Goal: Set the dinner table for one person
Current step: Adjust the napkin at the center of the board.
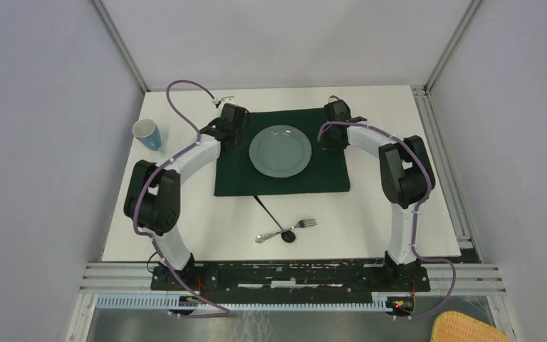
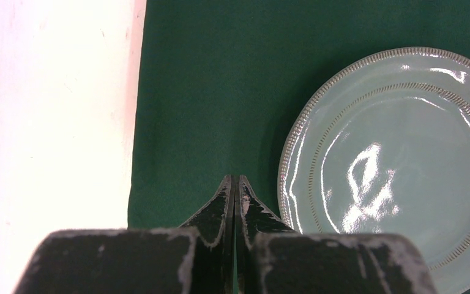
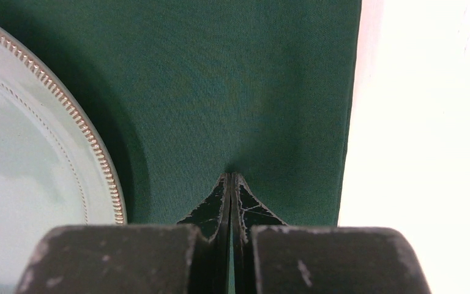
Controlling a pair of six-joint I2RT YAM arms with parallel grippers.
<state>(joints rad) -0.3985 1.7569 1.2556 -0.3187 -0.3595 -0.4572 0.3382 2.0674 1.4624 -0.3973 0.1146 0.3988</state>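
the dinner table (image 1: 413, 206) is seen as a large, flat, matte white rectangle, plain and unmarked. it fills the middle of the overhead view, with the arm bases bolted along its near edge. a dark green cloth (image 1: 235, 178) is spread flat on its far half.

the left arm (image 1: 158, 199) is bent at the elbow and reached inward over the left part of the cloth. the right arm (image 1: 406, 174) is bent in mirror fashion over the right part. each wrist is pointed down at the cloth. the left gripper (image 2: 234, 177) is clenched with its jaws pressed together, and nothing is grasped. the right gripper (image 3: 231, 176) is likewise clenched on nothing. each is held just beside the plate rim.

a pale green plate (image 1: 280, 151) with a beaded rim is laid on the middle of the cloth, between the two grippers. a blue cup (image 1: 147, 134) with a white inside is stood on the bare table, left of the cloth. a silver fork (image 1: 306, 224) is laid across a black spoon (image 1: 267, 210) near the table's front edge.
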